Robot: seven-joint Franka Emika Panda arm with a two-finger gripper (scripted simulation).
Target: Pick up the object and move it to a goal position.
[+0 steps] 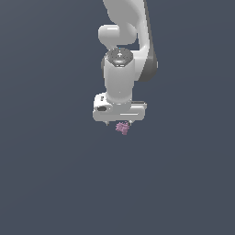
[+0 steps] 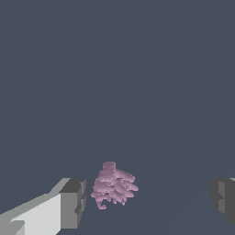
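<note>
Object (image 2: 113,186) between spread, released end effector (image 2: 149,199) fingers, gap visible in both views

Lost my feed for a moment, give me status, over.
Pincer open, fingers apart. Pink object between them, nearer one finger, not gripped. Nothing else in view.

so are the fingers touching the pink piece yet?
Apart. The wrist view shows the fingers spread wide, with bare background between each one and the pink piece, which sits nearer one finger than the other.
</note>
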